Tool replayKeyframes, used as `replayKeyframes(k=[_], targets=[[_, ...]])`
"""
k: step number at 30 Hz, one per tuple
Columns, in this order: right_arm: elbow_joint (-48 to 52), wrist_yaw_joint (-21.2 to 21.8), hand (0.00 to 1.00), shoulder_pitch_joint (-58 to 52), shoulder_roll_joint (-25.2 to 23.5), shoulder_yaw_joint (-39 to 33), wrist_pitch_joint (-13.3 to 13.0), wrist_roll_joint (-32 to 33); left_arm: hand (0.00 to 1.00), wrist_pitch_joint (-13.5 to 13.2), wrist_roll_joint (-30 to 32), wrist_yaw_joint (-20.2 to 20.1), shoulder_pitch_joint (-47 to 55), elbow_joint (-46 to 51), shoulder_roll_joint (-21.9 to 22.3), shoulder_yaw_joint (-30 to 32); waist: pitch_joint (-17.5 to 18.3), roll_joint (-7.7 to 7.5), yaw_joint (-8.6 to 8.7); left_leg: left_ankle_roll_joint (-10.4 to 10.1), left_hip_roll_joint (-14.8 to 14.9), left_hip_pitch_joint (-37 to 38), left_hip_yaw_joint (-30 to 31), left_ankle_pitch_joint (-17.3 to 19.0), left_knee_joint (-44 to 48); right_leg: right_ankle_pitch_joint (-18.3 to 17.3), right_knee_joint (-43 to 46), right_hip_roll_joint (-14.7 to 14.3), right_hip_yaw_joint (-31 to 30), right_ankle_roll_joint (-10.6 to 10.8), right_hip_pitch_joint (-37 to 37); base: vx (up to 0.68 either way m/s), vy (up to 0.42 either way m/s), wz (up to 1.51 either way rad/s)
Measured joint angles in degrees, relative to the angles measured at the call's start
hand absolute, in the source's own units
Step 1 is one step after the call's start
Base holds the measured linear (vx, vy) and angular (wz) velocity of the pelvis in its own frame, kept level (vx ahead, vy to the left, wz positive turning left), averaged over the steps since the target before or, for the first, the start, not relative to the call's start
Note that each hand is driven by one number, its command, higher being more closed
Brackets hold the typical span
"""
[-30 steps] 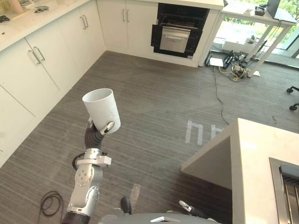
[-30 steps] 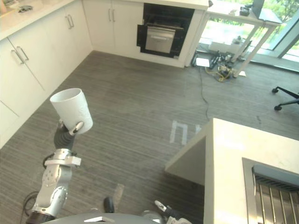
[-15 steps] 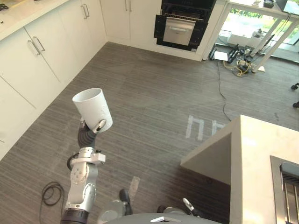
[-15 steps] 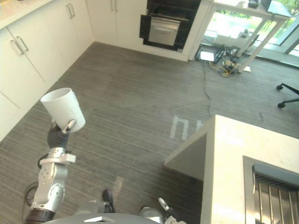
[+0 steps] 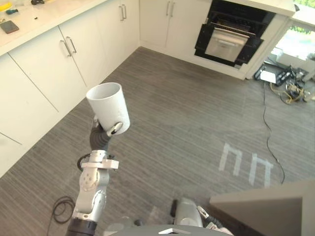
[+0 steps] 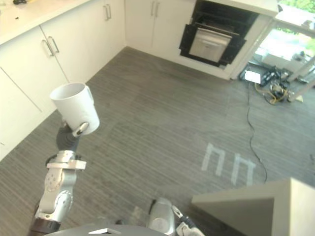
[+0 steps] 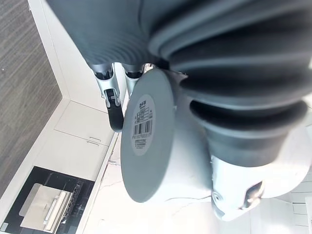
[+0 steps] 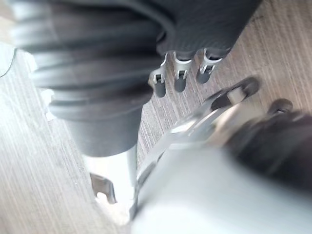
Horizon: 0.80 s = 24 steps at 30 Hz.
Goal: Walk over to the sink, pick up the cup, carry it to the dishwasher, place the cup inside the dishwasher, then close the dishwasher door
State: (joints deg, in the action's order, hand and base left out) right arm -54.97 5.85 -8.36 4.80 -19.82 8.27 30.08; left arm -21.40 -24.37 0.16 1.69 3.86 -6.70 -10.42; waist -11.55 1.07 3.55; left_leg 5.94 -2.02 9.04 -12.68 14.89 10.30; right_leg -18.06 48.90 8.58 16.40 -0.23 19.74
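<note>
Since the earlier frames the camera has swung, not the things. The long run of white cabinets (image 5: 49, 73) with metal bar handles now takes up more of the left. The black-framed dishwasher (image 5: 227, 42) with its silver inner front sits at the far wall, to the upper right. The pale stone island counter (image 5: 266, 211) has slid down into the lower right corner. The grip on the cup has not changed.

The tall white ceramic cup (image 5: 108, 108) is held up in the air over the grey wood-grain floor (image 5: 187, 113), well apart from the dishwasher. Its mouth faces up and tilts a little toward the cabinets. The left hand (image 5: 115, 129) grips it from below and behind, at the top of the raised silver-grey forearm. In the left wrist view the cup's flat round base, which carries a small label, faces the camera. Silver fingers (image 7: 112, 100) with dark tips curl round one side of the cup's wall and the thumb presses on the other.

The right hand (image 8: 178, 73) hangs low beside the body above the floor. Its fingers are loose and hold nothing.

Pale tape marks (image 5: 246, 164) lie on the floor between the cup and the counter's corner. A thin black cable (image 5: 268, 132) runs from near them toward a heap of leads and plugs (image 5: 288, 83) just beside the dishwasher. A light countertop (image 5: 44, 17) above the cabinets carries a few small items.
</note>
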Motion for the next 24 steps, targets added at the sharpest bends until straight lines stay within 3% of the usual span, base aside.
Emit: replayKeyframes(k=[1, 2, 3, 4, 5, 6, 7, 8, 12, 13, 14, 15, 16, 17, 18, 19, 20, 21, 23, 24], targets=[[-0.15, 0.47, 0.00, -0.63, 0.05, -0.60, 1.04, 0.01, 1.00, 0.12, 0.57, 0.33, -2.89, -1.45, -0.10, -1.55, -0.47, 0.93, 0.95, -1.26, 1.49, 1.59, 1.94, 0.48, -0.74, 2.93, -12.85, -3.50, -0.99, 1.04, 1.95, 0.59, -0.061, 1.08], [-0.36, 0.65, 0.00, -1.30, -0.06, -1.24, 1.72, 0.04, 1.00, 0.20, 1.45, 0.37, -5.00, -2.18, -0.15, -2.59, -0.79, 1.14, 1.42, -2.85, 2.08, 3.51, 2.80, 1.03, -1.49, 10.29, -28.03, -5.54, -3.71, 2.82, 3.33, 0.49, -0.052, 0.87], [-0.62, 0.83, 0.00, -1.78, -0.18, -1.24, 1.96, 0.01, 1.00, 0.32, 1.67, 0.41, -5.56, -2.37, -0.26, -2.82, -0.60, 0.66, 1.57, -3.66, 1.86, 4.68, 3.14, 1.14, -2.06, 13.79, -34.72, -5.79, -4.95, 3.73, 3.69, 0.53, -0.088, 0.55], [-1.51, 1.30, 0.00, -2.58, -0.70, -1.39, 2.28, -0.25, 1.00, 0.52, 1.82, 0.66, -5.69, -2.34, -1.23, -2.80, -0.81, -1.37, 1.19, -5.67, 0.94, 8.57, 3.37, 1.95, -3.07, 18.02, -39.63, -5.49, -5.83, 3.32, 4.53, 0.63, -0.153, 0.35], [-2.82, 1.29, 0.00, -4.59, -1.60, -1.72, 2.26, -0.66, 1.00, 1.10, 1.84, 0.74, -4.26, -2.35, -2.12, -2.80, -0.27, -2.66, 1.23, -8.10, 0.42, 13.43, 3.43, 3.70, -2.93, 19.57, -39.66, -5.01, -5.55, 1.88, 3.04, 0.78, -0.204, 0.40], [-3.13, 1.35, 0.00, -5.97, -2.09, -1.77, 2.17, -1.03, 1.00, 1.18, 1.89, 0.65, -3.72, -2.53, -2.24, -2.69, 0.17, -3.02, 1.61, -9.25, 0.60, 15.18, 3.38, 4.50, -2.44, 25.04, -38.78, -4.36, -6.07, -1.96, 2.20, 0.83, -0.231, 0.44], [-4.12, 1.38, 0.00, -6.88, -1.80, -2.71, 2.06, -1.17, 1.00, 1.78, 1.93, 0.65, -2.76, -2.70, -1.01, -2.25, 0.55, -0.66, 1.71, -10.04, 2.97, 16.96, 1.90, 5.45, -0.95, 27.45, -32.93, -5.40, -4.74, -2.35, 2.79, 0.67, -0.222, 0.32], [-4.41, 1.88, 0.00, -7.19, -1.61, -4.18, 1.96, -0.86, 1.00, 1.83, 1.95, 0.48, -2.95, -2.63, 0.11, -1.82, 1.22, 1.94, 1.31, -10.20, 5.12, 16.54, 0.30, 4.00, 1.44, 23.39, -29.17, -6.73, -4.54, -2.58, 3.47, 0.62, -0.224, 0.11], [-1.33, 1.53, 0.00, -7.13, -2.21, -5.16, 1.37, -0.60, 1.00, 2.28, 2.07, -0.18, -4.15, -2.63, 0.06, -1.42, 1.42, 0.85, 1.64, -10.02, 7.99, 15.71, 0.17, -3.73, 11.27, 12.15, -16.78, -7.07, -3.42, -4.01, 4.00, 0.53, -0.234, -0.05], [0.03, 1.63, 0.00, -7.59, -2.50, -5.16, 1.24, -0.57, 1.00, 2.28, 2.08, -0.64, -4.11, -2.62, 0.22, -1.80, 1.74, 1.28, 1.75, -11.10, 9.79, 14.04, 0.32, -7.72, 17.32, 8.86, -14.94, -8.06, -3.01, -4.14, 2.73, 0.46, -0.169, -0.14], [0.81, 1.78, 0.00, -8.42, -2.36, -5.14, 0.26, -0.51, 1.00, 2.29, 2.07, -1.24, -3.89, -2.60, 0.34, -2.00, 2.57, 2.11, 1.59, -15.02, 11.94, 10.00, 0.99, -15.91, 25.28, 6.75, -15.72, -9.68, -3.09, -4.04, 0.85, 0.46, -0.159, -0.22], [1.07, 1.74, 0.00, -8.69, -2.07, -5.08, -0.10, -0.51, 1.00, 2.34, 2.04, -1.69, -3.54, -2.60, 0.54, -1.80, 3.04, 2.58, 1.43, -16.20, 12.90, 7.57, 1.82, -22.23, 28.96, 6.25, -17.24, -10.73, -3.51, -4.21, -0.55, 0.48, -0.105, -0.30], [1.68, 1.60, 0.00, -8.42, -1.99, -5.07, -1.00, 0.00, 1.00, 2.82, 2.00, -2.33, -3.16, -2.29, 1.31, -1.29, 3.38, 3.65, 1.06, -16.96, 15.76, 1.68, 2.16, -27.49, 38.89, 6.07, -21.54, -13.07, -4.65, -4.83, -4.33, 0.40, -0.044, -0.24], [1.72, 1.49, 0.00, -8.32, -1.88, -4.98, -1.50, 0.81, 1.00, 3.00, 1.93, -2.77, -3.05, -2.00, 1.57, -1.06, 3.25, 3.93, 0.73, -15.24, 17.18, -1.80, 1.73, -24.01, 45.72, 6.11, -23.30, -13.84, -5.07, -5.43, -6.37, 0.53, -0.065, -0.31], [1.76, 1.35, 0.00, -7.75, -1.88, -4.51, -2.48, 2.87, 1.00, 3.29, 1.83, -3.51, -2.30, -1.59, 1.71, -0.41, 2.68, 3.14, 0.03, -8.93, 18.83, -8.26, 0.51, -16.04, 55.49, 6.33, -26.52, -14.97, -6.47, -6.68, -11.24, 0.52, -0.082, -0.52], [1.68, 1.54, 0.00, -6.94, -1.75, -2.71, -3.08, 4.53, 1.00, 3.35, 0.72, -4.27, -1.11, -1.18, 1.21, 0.36, 2.05, 1.50, -1.04, -5.56, 18.92, -12.61, -1.98, -9.73, 57.11, 6.47, -29.75, -15.07, -8.88, -7.26, -15.76, 0.50, -0.095, -0.72], [1.69, 1.66, 0.00, -6.00, -1.37, -1.95, -3.15, 4.61, 1.00, 3.35, 0.34, -4.35, -0.27, -0.68, 0.93, 0.83, 2.17, 0.75, -1.85, -5.04, 18.82, -14.57, -3.61, -7.20, 55.13, 6.73, -31.25, -15.06, -10.53, -7.44, -17.39, 0.51, -0.064, -1.45], [1.30, 2.21, 0.00, -2.27, -0.59, 0.55, -3.67, 4.75, 1.00, 3.27, -0.49, -4.21, 1.45, 1.36, 0.66, 1.70, 2.33, -0.23, -3.74, -6.06, 17.08, -19.06, -5.74, -1.80, 39.45, 8.13, -34.51, -14.61, -15.06, -6.92, -20.54, 0.40, -0.010, -1.37], [0.95, 2.63, 0.00, 0.16, 0.49, 1.73, -4.23, 4.31, 1.00, 3.09, -0.41, -4.10, 1.66, 2.22, 0.53, 2.25, 2.20, -0.23, -3.63, -7.67, 14.62, -20.80, -4.31, -1.58, 23.73, 8.15, -35.40, -13.78, -17.43, -6.40, -21.86, 0.47, 0.096, -1.06], [0.10, 2.70, 0.00, 1.92, 0.94, 2.77, -4.22, 4.19, 1.00, 2.84, -0.27, -4.05, 1.72, 2.39, 0.56, 2.31, 2.24, 0.25, -3.52, -9.91, 12.68, -21.92, -1.70, -4.19, 10.57, 8.55, -36.14, -12.97, -19.72, -5.01, -23.29, 0.55, 0.224, -0.94]])
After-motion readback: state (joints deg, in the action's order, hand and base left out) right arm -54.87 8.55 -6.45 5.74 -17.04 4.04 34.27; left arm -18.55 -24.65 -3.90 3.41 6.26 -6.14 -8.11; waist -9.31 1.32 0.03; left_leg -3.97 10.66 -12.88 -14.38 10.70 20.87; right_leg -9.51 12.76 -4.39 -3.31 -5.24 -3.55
